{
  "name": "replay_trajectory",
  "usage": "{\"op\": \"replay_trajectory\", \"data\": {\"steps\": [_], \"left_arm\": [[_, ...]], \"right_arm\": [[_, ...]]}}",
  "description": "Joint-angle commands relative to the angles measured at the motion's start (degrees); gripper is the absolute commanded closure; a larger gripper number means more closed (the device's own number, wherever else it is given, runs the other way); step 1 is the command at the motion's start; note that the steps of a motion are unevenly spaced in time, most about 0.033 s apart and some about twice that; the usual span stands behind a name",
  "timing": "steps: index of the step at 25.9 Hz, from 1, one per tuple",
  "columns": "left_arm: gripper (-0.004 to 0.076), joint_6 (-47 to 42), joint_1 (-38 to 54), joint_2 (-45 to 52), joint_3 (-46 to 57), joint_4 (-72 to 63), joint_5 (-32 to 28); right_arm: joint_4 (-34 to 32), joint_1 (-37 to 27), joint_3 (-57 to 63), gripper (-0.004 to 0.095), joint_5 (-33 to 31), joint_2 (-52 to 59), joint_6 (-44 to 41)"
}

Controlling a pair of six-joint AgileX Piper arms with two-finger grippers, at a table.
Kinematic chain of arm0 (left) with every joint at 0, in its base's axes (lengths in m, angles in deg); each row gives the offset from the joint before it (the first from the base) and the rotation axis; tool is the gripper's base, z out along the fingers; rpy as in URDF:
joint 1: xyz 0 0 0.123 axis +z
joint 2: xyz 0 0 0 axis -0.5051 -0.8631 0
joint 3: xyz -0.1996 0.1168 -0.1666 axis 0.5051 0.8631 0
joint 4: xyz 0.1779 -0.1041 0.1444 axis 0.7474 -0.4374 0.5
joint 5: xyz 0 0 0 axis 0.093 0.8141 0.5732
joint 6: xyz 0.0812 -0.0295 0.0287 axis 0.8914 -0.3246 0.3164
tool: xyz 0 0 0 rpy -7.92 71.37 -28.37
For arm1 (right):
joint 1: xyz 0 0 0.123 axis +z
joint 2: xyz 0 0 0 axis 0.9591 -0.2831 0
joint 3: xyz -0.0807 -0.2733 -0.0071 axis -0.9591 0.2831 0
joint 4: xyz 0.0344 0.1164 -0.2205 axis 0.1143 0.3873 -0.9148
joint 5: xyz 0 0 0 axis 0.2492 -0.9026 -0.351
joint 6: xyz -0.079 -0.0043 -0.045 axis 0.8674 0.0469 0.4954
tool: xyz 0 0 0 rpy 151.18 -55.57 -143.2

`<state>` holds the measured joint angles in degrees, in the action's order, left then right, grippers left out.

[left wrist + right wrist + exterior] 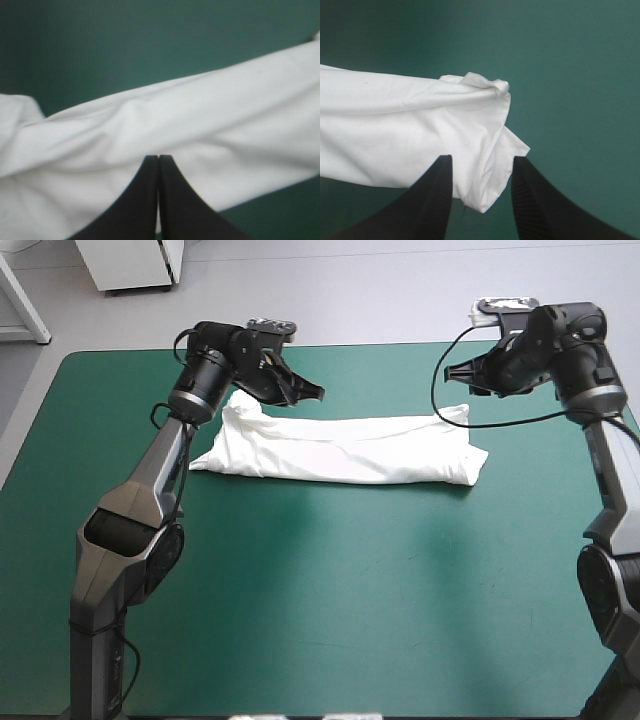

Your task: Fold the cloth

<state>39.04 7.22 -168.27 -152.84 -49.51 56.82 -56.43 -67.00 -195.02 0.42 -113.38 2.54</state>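
The white T-shirt [345, 448] lies on the teal-green cover as a long folded band running left to right across the far half of the table. My left gripper [308, 392] hovers over the band's left end, shut with nothing in it. In the left wrist view its gripper [158, 158] forms one pointed arch above the T-shirt [180, 125]. My right gripper [452, 372] hangs above the band's right end. In the right wrist view this gripper [481, 160] is open, and the T-shirt's [405, 130] bunched end shows below the gap, untouched.
The table's far edge [350, 345] runs just behind both grippers. Bare teal-green cover [340, 590] stretches from the band to the near edge. Beyond the table stands a white cabinet [130, 262] on the floor.
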Motion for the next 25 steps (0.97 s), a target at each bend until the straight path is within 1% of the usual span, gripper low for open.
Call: {"op": "replay_trajectory", "data": {"steps": [1,2,4,10,13,17,19,20,22,23,25], "left_arm": [[0.0733,0.37,-4.84,3.0,-1.47,-1.59,1.04],[0.0733,0.37,-6.58,1.98,-1.37,-1.29,0.74],[0.0733,0.37,-8.4,-0.32,-1.02,-1.02,0.06],[0.0733,-0.19,-8.42,-5.44,-1.02,0.22,-0.83],[0.0733,-0.28,-8.42,-7.14,-1.02,0.98,-1.79],[0.0733,-0.65,-8.42,-9.44,-1.02,1.36,-1.21],[0.0733,-0.73,-8.42,-10.18,-1.02,1.19,0.13],[0.0733,-1.05,-8.42,-10.56,-1.02,0.96,0.78],[0.0733,-1.05,-8.42,-10.56,-1.02,0.96,0.91],[0.0733,-1.05,-8.42,-10.56,-1.02,0.96,0.91],[0.0733,-1.05,-8.42,-10.56,-1.02,0.96,1.01]], "right_arm": [[1.76,-2.83,-1.44,0.0594,0.59,6.34,0.04],[2.38,-3.83,-1.44,0.061,0.06,7.51,0.04],[2.38,-5.04,-1.35,0.0611,-0.03,9.39,0.04],[2.4,-5.76,-0.1,0.0611,-0.22,10.58,0.04],[2.4,-5.76,2.37,0.0611,-0.07,10.58,0.04],[3.5,-6.85,7.55,0.0611,0.96,10.58,-1.1],[6.78,-8.09,10.03,0.0611,1.75,10.58,-0.29],[12.27,-9.94,12.4,0.061,3.07,10.58,2.06],[18.59,-12.12,15.08,0.06,4.05,10.32,4.97],[20.96,-12.94,15.9,0.0586,4.35,9.89,6.16],[26.01,-14.72,17.45,0.052,4.35,8.8,8.87]]}}
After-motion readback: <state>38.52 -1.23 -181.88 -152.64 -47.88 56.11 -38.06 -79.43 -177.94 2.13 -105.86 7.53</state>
